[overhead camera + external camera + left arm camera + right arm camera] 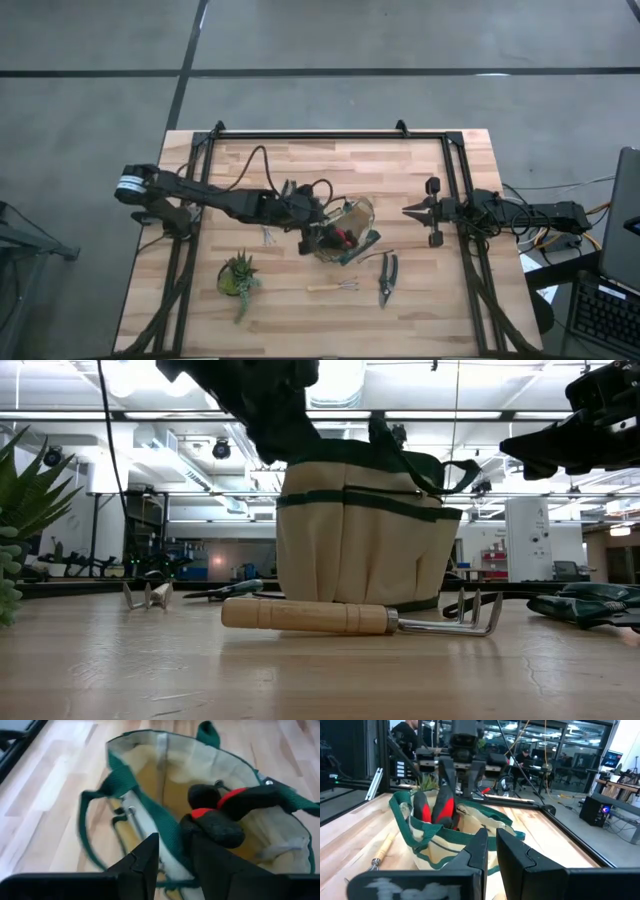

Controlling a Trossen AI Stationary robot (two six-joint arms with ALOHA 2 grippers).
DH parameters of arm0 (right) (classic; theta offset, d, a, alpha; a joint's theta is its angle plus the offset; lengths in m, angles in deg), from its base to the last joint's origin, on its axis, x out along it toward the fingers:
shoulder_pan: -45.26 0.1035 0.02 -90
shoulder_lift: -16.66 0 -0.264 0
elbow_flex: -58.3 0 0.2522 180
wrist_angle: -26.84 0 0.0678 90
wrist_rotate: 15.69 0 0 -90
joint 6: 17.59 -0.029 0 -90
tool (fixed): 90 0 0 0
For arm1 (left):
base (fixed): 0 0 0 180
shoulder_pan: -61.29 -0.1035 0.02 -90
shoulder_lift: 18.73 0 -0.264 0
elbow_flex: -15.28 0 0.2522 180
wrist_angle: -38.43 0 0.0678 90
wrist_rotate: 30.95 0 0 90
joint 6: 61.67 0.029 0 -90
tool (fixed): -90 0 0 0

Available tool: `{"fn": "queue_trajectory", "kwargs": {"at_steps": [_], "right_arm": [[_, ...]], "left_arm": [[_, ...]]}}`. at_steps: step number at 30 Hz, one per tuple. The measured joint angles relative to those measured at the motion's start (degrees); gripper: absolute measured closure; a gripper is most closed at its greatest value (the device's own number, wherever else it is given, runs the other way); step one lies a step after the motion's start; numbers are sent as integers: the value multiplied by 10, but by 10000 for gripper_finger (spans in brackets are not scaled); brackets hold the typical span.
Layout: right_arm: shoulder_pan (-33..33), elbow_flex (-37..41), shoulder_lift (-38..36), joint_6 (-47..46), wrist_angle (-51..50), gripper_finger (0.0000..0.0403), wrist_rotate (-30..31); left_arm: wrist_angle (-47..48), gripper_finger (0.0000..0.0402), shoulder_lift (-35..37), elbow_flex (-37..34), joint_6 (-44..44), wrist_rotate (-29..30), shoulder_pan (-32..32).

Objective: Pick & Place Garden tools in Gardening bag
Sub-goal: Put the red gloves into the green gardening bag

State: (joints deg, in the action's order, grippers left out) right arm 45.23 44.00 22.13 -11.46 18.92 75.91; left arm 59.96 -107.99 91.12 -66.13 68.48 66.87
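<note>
The olive-and-tan gardening bag (352, 222) stands upright at mid-table; it also shows in the low view (360, 530). A red-and-black glove (230, 802) sticks out of its open top, as the right wrist view (442, 807) also shows. My left gripper (170, 834) is open just above the bag's near rim, pointing down, beside the glove. My right gripper (410, 212) is shut and empty, level above the table to the right of the bag. A pruning shear (387, 278) and a wooden-handled fork (335, 287) lie flat on the table. My left gripper stands open over the bag's rim. A green strap (167, 827) of the bag runs between its two fingers, and the glove lies against the far side of one finger (212, 837). I cannot tell whether the fingers touch the strap or the glove.
A potted succulent (240, 275) stands near the front left. Another pronged tool (268, 235) lies left of the bag under my left arm. A dark frame rail (455, 200) runs along the table's right side. People and desks show beyond the table.
</note>
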Motion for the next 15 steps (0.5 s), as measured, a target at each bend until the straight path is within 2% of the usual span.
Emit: {"fn": "queue_trajectory", "kwargs": {"at_steps": [9, 15], "right_arm": [[0, 0, -1, -1, 0, 369, 0], [0, 0, -1, 0, 0, 369, 0]], "left_arm": [[-45, 298, -14, 0, 81, -14, 17], [-44, 299, -7, 0, 105, -122, 17]]}}
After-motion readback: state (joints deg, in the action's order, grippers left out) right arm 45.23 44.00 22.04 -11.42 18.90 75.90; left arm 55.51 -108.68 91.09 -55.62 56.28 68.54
